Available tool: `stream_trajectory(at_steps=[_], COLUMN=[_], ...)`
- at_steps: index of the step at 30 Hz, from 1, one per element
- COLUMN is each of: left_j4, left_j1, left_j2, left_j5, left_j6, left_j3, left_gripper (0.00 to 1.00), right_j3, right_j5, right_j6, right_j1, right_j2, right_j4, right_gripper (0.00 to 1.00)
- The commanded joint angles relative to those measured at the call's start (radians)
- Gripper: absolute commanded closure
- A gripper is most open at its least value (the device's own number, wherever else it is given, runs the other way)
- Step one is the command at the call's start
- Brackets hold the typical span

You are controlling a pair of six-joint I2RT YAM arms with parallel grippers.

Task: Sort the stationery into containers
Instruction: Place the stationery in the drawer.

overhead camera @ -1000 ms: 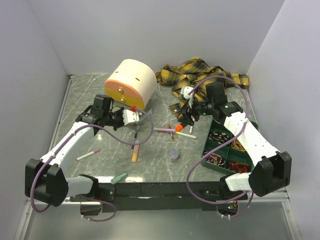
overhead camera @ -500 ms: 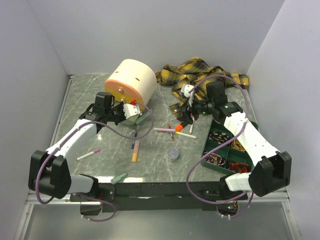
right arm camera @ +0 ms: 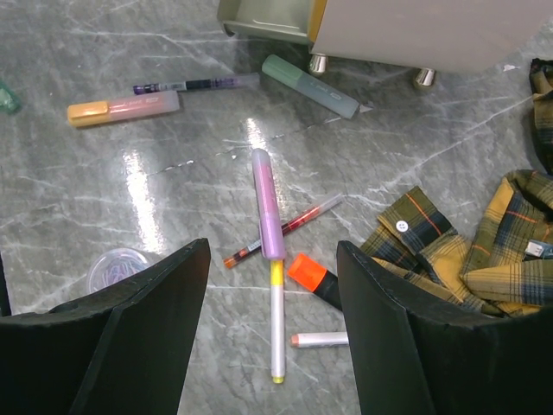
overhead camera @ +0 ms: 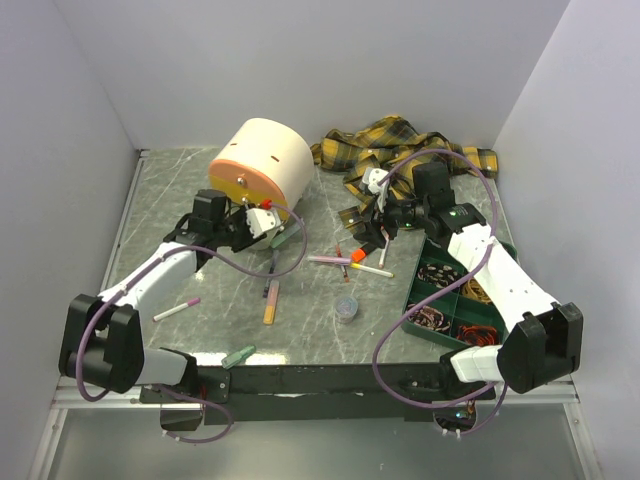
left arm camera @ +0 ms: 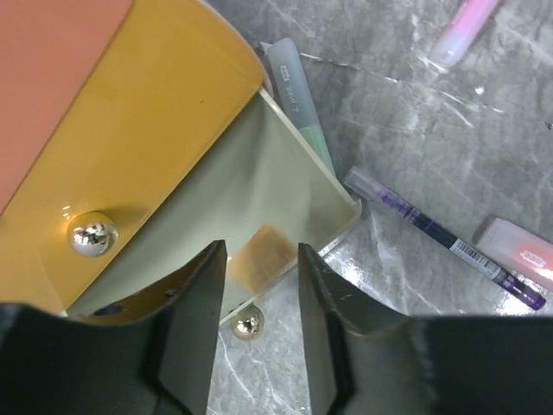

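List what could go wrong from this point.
1. The left claw hangs open over the pulled-out drawer. The pale green marker lies along the drawer's side and could snag it when it is closed.
2. Below the open right claw, the lilac-capped pen crosses a red pen, so one pinch may take both.

In the left wrist view the drawer box [left arm camera: 130, 112] runs off the upper left; a blurred orange-brown patch [left arm camera: 262, 253] in its open drawer cannot be named; a pink highlighter [left arm camera: 465, 30] is cut by the top edge; in the right wrist view the plaid shirt [right arm camera: 505, 251] leaves the right edge; the round pot [right arm camera: 117, 266] sits half behind a black finger [right arm camera: 130, 346]; from above, what fills the tray [overhead camera: 411, 297] is too small to tell.
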Motion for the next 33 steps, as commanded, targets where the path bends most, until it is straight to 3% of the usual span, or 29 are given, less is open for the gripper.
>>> stream_trajectory(at_steps=[1, 9, 13, 14, 18, 25, 29, 32, 33], left_j4=[0.062, 0.017, -0.217, -0.369, -0.720, -0.984, -1.037, -0.913, -0.874], left_j1=[0.000, 0.001, 0.001, -0.002, -0.015, -0.092, -0.120, -0.176, -0.189], left_j2=[-0.051, -0.160, -0.260, -0.287, -0.295, -0.260, -0.216, -0.263, -0.278], left_j5=[-0.014, -0.014, 0.093, 0.136, 0.191, 0.083, 0.122, 0.127, 0.107], left_j6=[-0.066, -0.086, 0.005, 0.035, 0.058, -0.017, -0.029, -0.137, -0.217], left_j3=[-0.006, -0.002, 0.041, 0.044, 0.090, 0.072, 0.035, -0.015, -0.026], left_gripper=[0.54, 0.48, 0.41, 0.39, 0.41, 0.40, 0.42, 0.42, 0.40], right_j3=[-0.009, -0.013, -0.026, -0.033, -0.052, -0.067, -0.067, -0.053, -0.046], right_j5=[-0.001, -0.006, -0.004, -0.003, -0.004, -0.010, -0.034, -0.032, -0.041], right_j6=[0.008, 0.015, -0.002, -0.005, 0.014, 0.045, -0.047, -0.122, -0.183], right_j1=[-0.008, -0.010, -0.008, -0.010, -0.008, -0.007, 0.008, 0.015, 0.028], right_j2=[-0.014, -0.019, -0.036, -0.040, -0.053, -0.053, -0.045, -0.039, -0.042], right_j4=[0.037, 0.034, 0.020, 0.020, 0.026, 0.034, -0.012, -0.058, -0.143], right_gripper=[0.32, 0.32, 0.31, 0.31, 0.31, 0.31, 0.32, 0.34, 0.35])
